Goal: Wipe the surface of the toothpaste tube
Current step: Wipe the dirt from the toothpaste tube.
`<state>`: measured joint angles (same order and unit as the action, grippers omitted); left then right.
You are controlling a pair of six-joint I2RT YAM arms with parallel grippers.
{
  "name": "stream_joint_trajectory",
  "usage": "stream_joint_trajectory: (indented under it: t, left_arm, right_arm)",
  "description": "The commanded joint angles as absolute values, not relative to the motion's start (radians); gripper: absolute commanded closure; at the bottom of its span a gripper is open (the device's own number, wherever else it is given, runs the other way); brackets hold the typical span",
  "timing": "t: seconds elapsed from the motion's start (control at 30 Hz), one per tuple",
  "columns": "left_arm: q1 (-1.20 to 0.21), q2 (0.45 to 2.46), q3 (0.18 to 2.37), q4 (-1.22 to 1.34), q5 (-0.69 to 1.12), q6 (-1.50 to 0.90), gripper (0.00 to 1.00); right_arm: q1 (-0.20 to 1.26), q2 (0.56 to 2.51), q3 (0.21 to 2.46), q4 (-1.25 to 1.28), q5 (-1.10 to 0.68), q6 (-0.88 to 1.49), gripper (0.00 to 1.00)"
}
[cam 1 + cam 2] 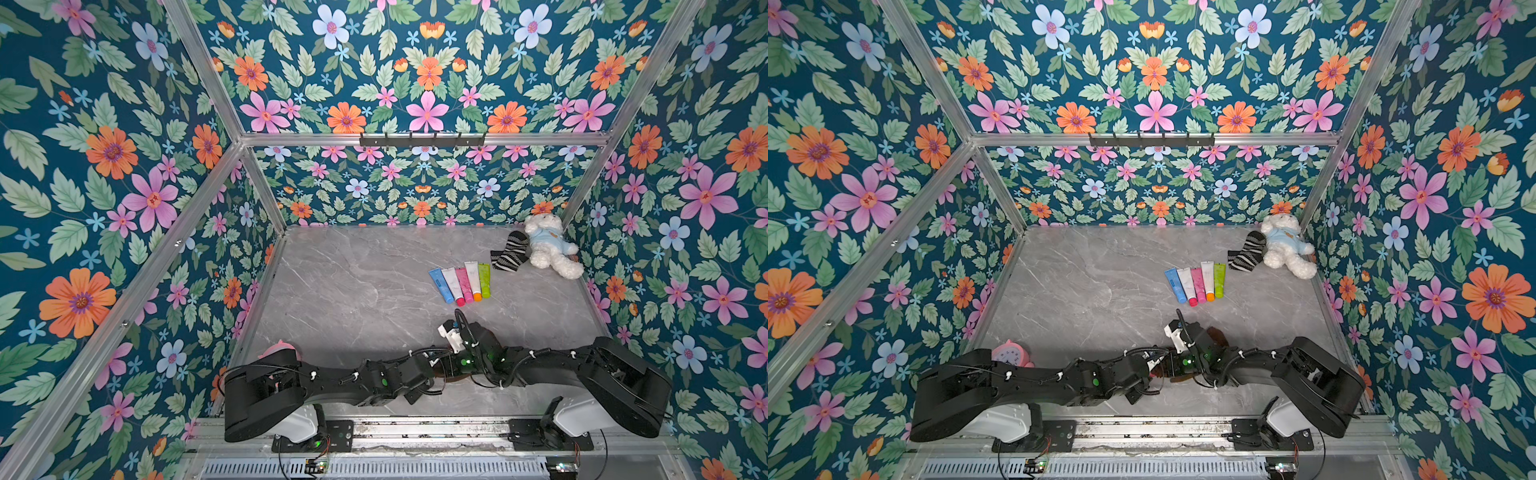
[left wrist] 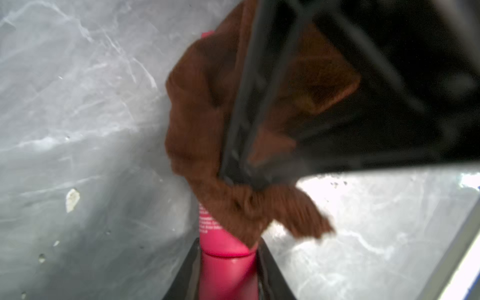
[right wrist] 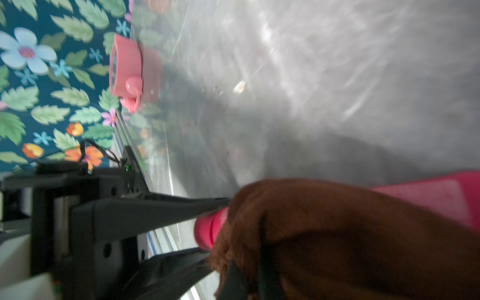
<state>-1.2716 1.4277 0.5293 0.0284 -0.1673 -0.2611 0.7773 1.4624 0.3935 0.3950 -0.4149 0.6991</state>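
- The left gripper (image 2: 228,259) grasps the pink toothpaste tube (image 2: 220,239) by its cap end, at the near middle of the marble table (image 1: 353,291).
- The right gripper (image 2: 241,176) is clenched on a brown cloth (image 2: 197,124) draped against the tube's body.
- Five other tubes (image 1: 460,284) lie in a row far right, beside a striped sock (image 1: 510,251) and a teddy bear (image 1: 548,245).

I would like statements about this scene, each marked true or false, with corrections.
1. The left gripper holds a pink toothpaste tube by its cap end. True.
2. The cloth in the right gripper is white. False: it is brown.
3. Five tubes lie in a row on the table. True.
4. The teddy bear lies beside the alarm clock. False: it lies beside a striped sock; the clock stands near the left arm's base.
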Motion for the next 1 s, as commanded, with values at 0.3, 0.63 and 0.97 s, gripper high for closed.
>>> stream_joint_trajectory:
  t: [0.3, 0.63, 0.97]
  left_arm:
    - [-1.274, 1.416, 0.532, 0.098, -0.175, -0.262, 1.0]
    - [-1.275, 1.422, 0.535, 0.098, -0.174, -0.262, 1.0]
    - [-1.274, 1.413, 0.532, 0.098, -0.173, -0.261, 1.0]
  right_arm:
    - [0.692, 1.386, 0.422, 0.093, -0.198, 0.605, 1.0]
    - [0.83, 1.376, 0.419, 0.267, -0.39, 0.683, 1.0]
    - [0.767, 1.457, 0.424, 0.233, -0.34, 0.673, 1.0]
